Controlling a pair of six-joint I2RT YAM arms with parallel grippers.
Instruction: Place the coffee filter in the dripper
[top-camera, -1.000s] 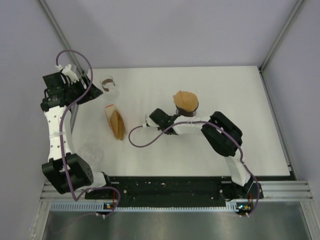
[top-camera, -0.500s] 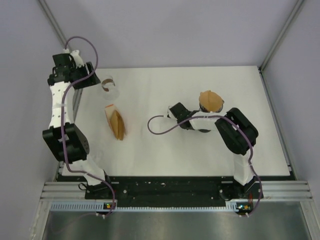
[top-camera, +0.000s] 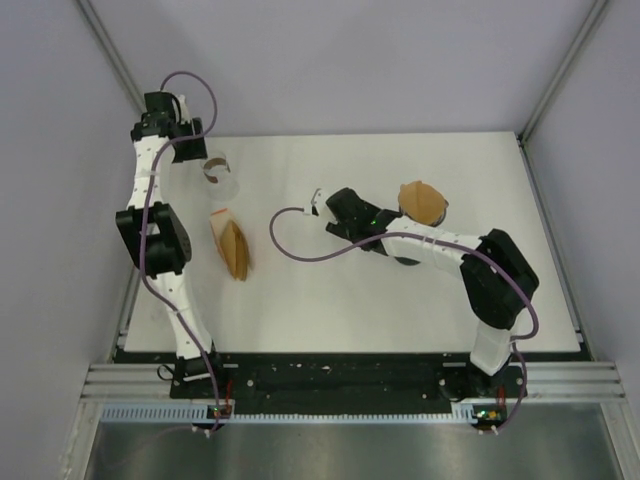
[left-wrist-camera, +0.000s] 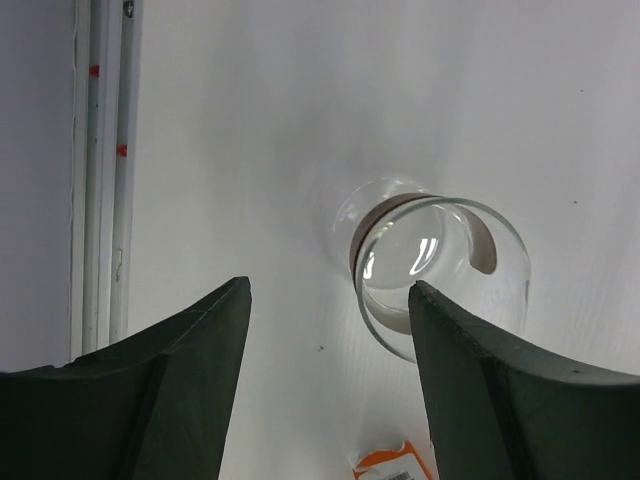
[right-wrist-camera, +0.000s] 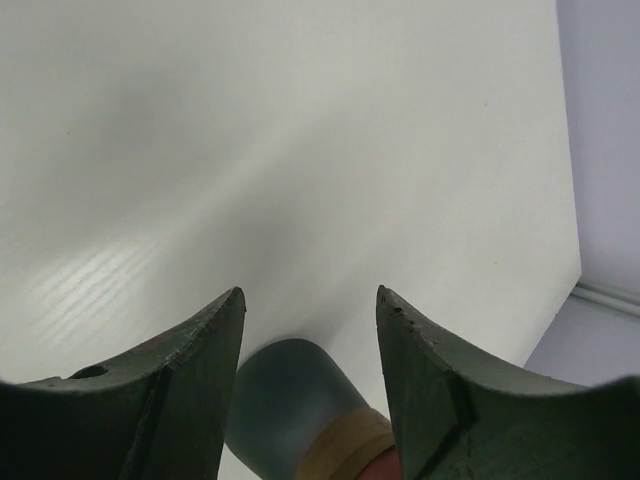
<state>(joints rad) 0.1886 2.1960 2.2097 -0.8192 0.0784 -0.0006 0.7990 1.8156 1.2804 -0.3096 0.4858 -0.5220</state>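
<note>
I see the brown coffee filter sitting in the dripper, right of centre in the overhead frame. My right fingers are spread, with nothing between their tips. My left fingers are released too, hovering over the glass jug at upper left overhead. Spare filters lie on the desk just below it.

We note bright, even overhead light; the white table nearly washes out (a faint streaky sheen shows in the right wrist view). Shadows fall soft. Highlights glint on the glass vessel. The near fingers look dark and slightly soft.
</note>
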